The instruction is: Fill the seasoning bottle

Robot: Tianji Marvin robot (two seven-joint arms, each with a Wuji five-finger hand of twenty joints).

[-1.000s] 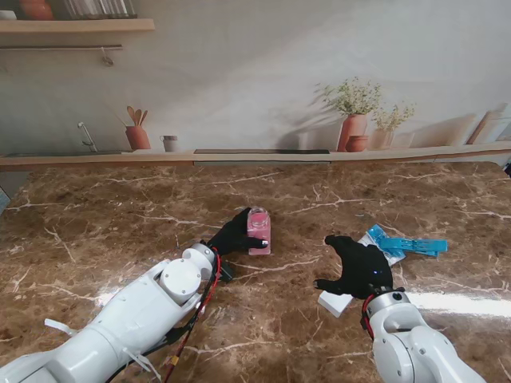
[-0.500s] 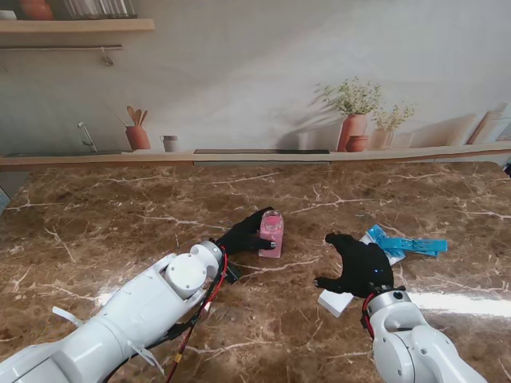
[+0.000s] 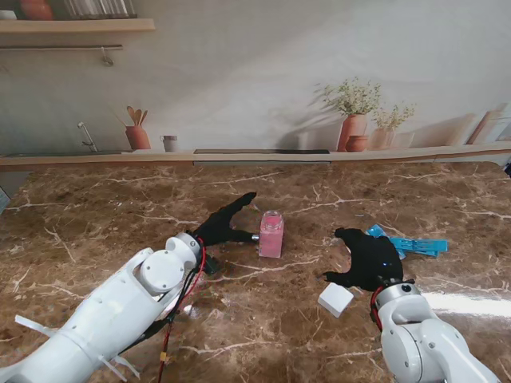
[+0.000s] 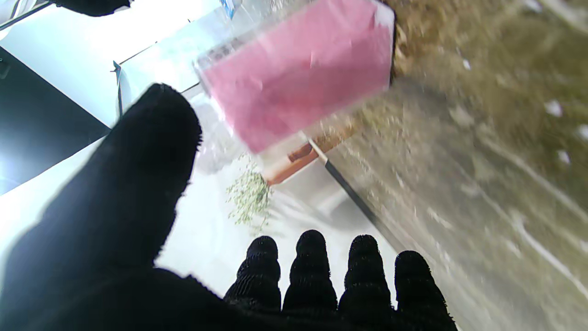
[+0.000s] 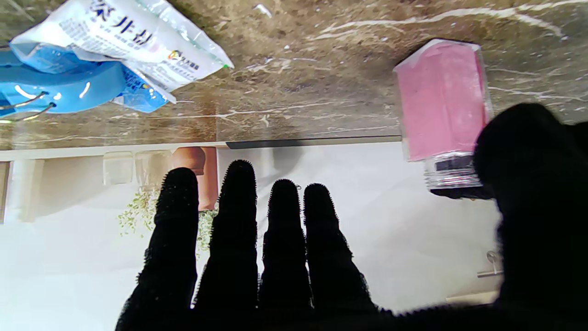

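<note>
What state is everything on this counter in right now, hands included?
Bottle: upright, lidless, with a pink sheet around it, held by nobody.
White cap: off the bottle, lying on the counter.
Bag: lying flat, blue clip on it.
Left hand: open, beside the bottle.
Right hand: open, empty.

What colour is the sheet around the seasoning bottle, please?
Pink; the sheet shows best in the right wrist view.

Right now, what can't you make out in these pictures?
- Seasoning bottle: its mouth is blurred in the left wrist view and behind the right hand in the right wrist view.
- Blue packet: partly behind that hand from the stand; its print is cut off by the right wrist view's edge.
</note>
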